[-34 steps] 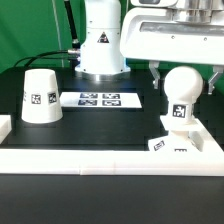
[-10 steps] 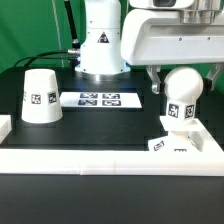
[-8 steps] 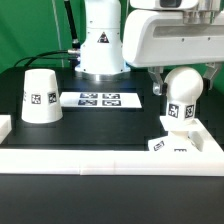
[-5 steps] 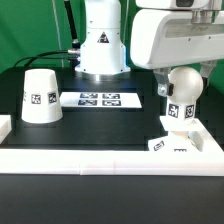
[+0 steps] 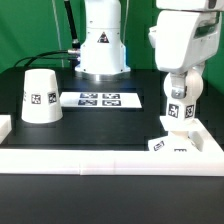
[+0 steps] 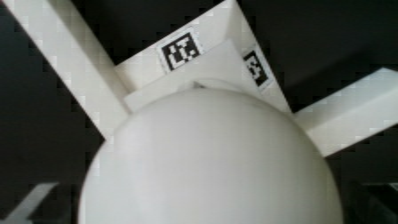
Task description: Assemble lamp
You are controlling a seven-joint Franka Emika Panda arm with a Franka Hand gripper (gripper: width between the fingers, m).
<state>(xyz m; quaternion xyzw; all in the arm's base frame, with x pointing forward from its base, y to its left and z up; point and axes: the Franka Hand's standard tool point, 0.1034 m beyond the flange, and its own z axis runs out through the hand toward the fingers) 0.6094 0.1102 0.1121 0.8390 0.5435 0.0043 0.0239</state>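
The bulb (image 5: 181,100) stands upright on its stem on the squat base (image 5: 172,146) at the exterior view's right. My gripper (image 5: 182,86) hangs straight over the bulb with the jaws down around its round top; the fingers are mostly hidden and appear open. In the wrist view the bulb (image 6: 214,160) fills the picture, with the tagged base (image 6: 187,55) beyond it. The tapered shade (image 5: 40,95) stands mouth down on the black table at the exterior view's left, well apart from the gripper.
The marker board (image 5: 98,99) lies flat between the shade and the base. The arm's own pedestal (image 5: 100,50) stands at the back. A white raised rim (image 5: 100,158) runs along the table's front and sides.
My hand has turned about a quarter turn over the bulb, from broadside to narrow side. The bulb's stem has turned too and now shows two tags instead of one. The shade has not moved.
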